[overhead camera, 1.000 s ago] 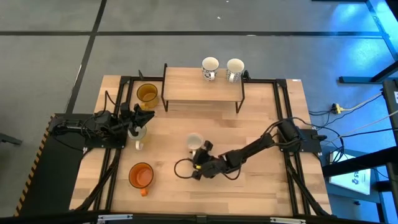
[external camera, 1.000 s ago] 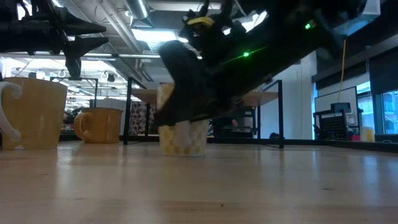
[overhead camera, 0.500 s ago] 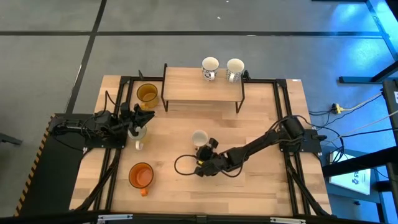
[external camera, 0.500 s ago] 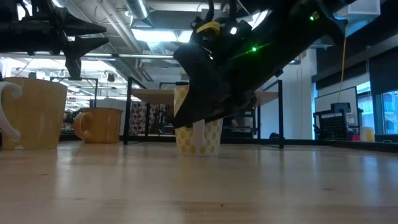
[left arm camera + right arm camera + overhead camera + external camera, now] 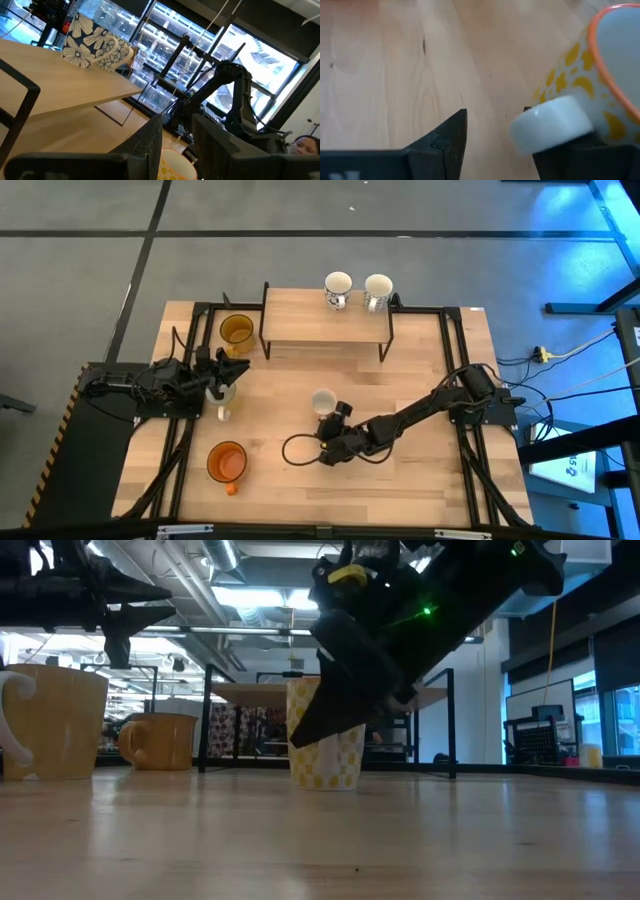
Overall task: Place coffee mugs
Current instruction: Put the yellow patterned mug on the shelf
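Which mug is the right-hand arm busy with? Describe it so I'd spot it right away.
Start at the wooden rack at the table's far side, then come toward the table's middle. There stands a white mug at the right pincer. It alone has yellow spots and an orange rim.

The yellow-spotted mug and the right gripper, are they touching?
Touching: the right wrist view shows the mug's handle resting against one finger of the right gripper; the other stands clear.

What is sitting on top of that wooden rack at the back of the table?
Two white patterned mugs stand side by side at the far right of the wooden rack; the rest of its top is bare. Whatever lies beneath the rack's top is covered from above.
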`<action>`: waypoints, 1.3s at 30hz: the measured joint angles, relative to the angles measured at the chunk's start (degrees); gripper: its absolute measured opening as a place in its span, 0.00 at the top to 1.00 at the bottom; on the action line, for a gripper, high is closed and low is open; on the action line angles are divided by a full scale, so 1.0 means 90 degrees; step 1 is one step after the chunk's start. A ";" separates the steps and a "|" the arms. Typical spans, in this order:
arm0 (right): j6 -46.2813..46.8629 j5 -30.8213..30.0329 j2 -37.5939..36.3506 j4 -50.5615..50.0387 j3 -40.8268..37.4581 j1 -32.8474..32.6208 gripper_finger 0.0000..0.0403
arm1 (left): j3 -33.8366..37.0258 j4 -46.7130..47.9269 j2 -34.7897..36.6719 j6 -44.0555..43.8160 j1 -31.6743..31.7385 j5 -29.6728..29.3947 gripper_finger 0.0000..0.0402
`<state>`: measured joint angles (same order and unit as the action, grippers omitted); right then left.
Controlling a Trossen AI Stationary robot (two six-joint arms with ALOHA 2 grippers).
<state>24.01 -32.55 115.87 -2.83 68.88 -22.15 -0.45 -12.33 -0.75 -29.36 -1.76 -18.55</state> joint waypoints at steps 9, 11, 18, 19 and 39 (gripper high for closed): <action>-0.0216 -0.0026 -0.0134 -0.0550 0.0002 -0.0093 0.54 | 0.0000 -0.0008 0.0001 0.0000 -0.0002 0.0000 0.75; -0.0046 0.0030 -0.0230 -0.0847 0.0002 -0.0134 0.54 | 0.0000 -0.0008 0.0002 -0.0001 -0.0002 0.0000 0.75; 0.1504 0.0842 -0.0777 -0.2460 0.0006 -0.0216 0.54 | 0.0000 -0.0018 0.0000 -0.0002 -0.0002 -0.0055 0.75; 0.1981 0.1225 -0.0809 -0.2623 0.0012 -0.0214 0.54 | 0.0000 -0.0022 0.0000 -0.0008 -0.0002 -0.0058 0.75; 0.6349 -0.0861 -0.0467 -0.1644 0.0580 -0.0333 0.54 | 0.0000 -0.0006 0.0000 -0.0063 -0.0002 -0.0170 0.75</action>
<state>81.14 -40.29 111.67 -17.63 74.10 -25.15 -0.45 -12.38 -0.75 -29.93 -1.78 -20.08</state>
